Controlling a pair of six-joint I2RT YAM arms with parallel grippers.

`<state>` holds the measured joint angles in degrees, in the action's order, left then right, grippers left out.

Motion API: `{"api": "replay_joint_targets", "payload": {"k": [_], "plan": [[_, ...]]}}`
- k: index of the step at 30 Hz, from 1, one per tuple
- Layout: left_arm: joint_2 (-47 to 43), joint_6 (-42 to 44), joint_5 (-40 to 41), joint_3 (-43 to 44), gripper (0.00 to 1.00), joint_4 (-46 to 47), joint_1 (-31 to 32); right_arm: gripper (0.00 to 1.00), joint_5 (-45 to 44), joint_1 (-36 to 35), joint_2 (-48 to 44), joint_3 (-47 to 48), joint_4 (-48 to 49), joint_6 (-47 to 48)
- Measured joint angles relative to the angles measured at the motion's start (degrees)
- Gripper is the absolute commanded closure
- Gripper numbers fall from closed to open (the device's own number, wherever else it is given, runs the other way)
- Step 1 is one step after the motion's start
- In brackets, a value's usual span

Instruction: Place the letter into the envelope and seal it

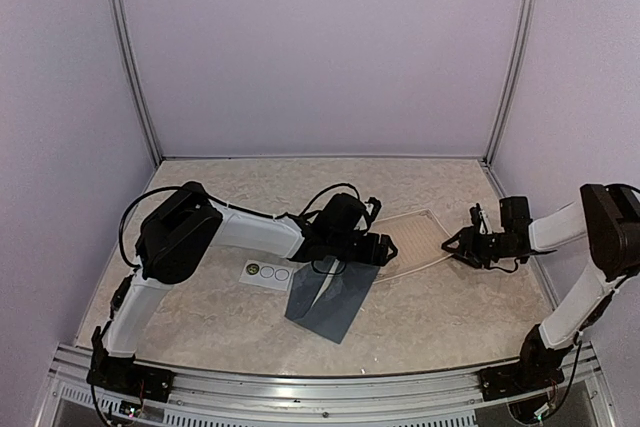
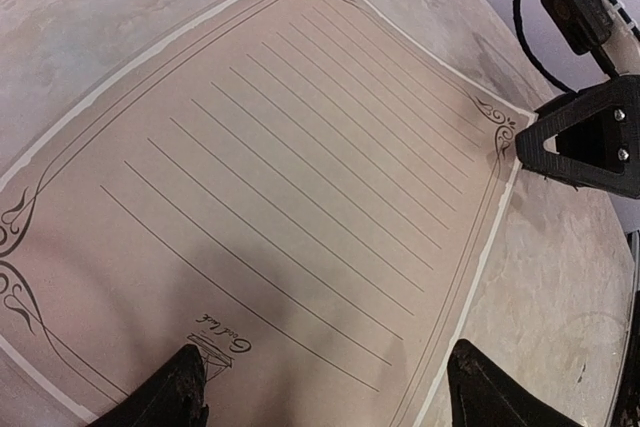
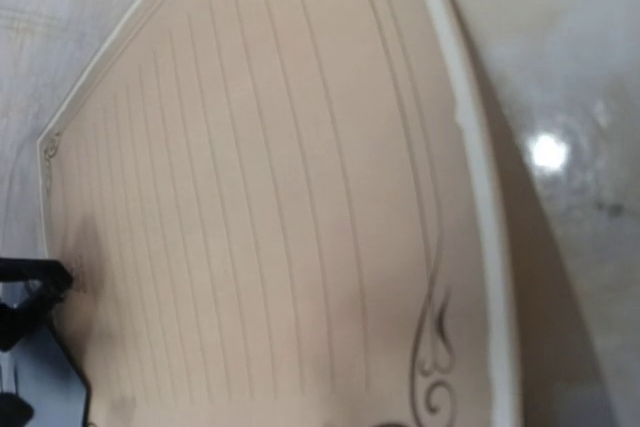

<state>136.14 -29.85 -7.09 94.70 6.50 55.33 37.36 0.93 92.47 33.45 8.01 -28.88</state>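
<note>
The letter is a beige lined sheet with scroll corners, lying right of centre with its right edge raised. It fills the left wrist view and the right wrist view. My left gripper is open, its fingers wide apart over the sheet's left end. My right gripper is at the sheet's right corner and is closing on it; it shows in the left wrist view. The dark slate envelope lies flat in front of the left gripper, flap open.
A small white sticker strip with three circles lies left of the envelope. The marbled tabletop is walled at the back and sides. The left arm's cable loops above its wrist.
</note>
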Motion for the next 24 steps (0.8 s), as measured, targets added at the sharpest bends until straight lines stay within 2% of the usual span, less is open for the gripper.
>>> {"api": "replay_joint_targets", "payload": {"k": [2,4,9,16,20,24], "plan": [[0.0,0.1,0.0,0.0,0.21,0.2,0.0,0.57,0.1,0.0,0.1,-0.1,0.0,-0.4],[0.0,0.2,0.0,-0.1,0.21,0.2,0.0,0.63,0.2,0.0,0.4,-0.1,0.4,-0.9],[0.0,0.3,0.0,-0.4,0.21,0.8,0.0,1.00,-0.3,0.0,1.5,-0.2,2.3,-2.8],[-1.2,0.6,0.4,-3.3,0.20,3.5,0.0,1.00,-0.5,0.0,-1.0,-1.8,7.7,-5.0],[-5.7,-0.2,2.2,-8.8,0.19,3.7,-0.2,1.00,-0.5,-0.1,-10.0,-3.1,9.3,-5.6],[-15.2,-2.8,4.0,-17.6,0.18,4.9,-1.5,1.00,-0.5,-1.7,-21.6,-3.0,9.8,-5.6]]}}
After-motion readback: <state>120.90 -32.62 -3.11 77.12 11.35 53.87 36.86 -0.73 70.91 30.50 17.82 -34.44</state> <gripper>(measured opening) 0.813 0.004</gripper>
